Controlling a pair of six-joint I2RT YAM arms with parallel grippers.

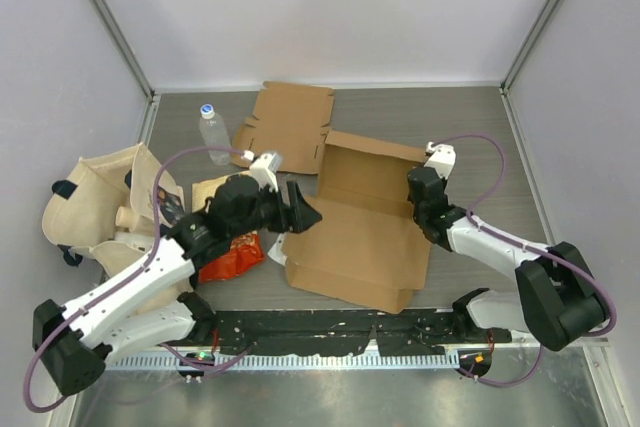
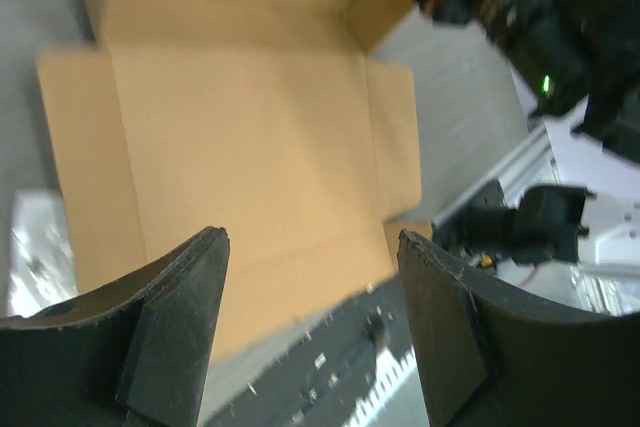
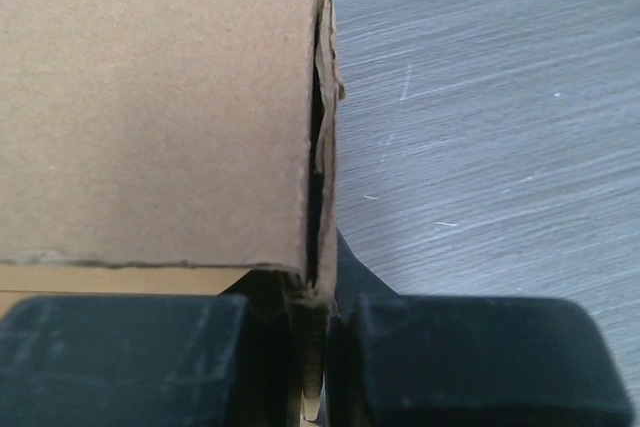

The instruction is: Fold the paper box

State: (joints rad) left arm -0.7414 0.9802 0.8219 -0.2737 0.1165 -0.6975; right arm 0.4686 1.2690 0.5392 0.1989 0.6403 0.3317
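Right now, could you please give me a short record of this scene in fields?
box: paper box, open, partly folded
left fingers: open, empty, by the box's left edge
right fingers: shut on the box's right wall
spare: flat cardboard sheet behind the box
left side: water bottle, cloth bag, red packet
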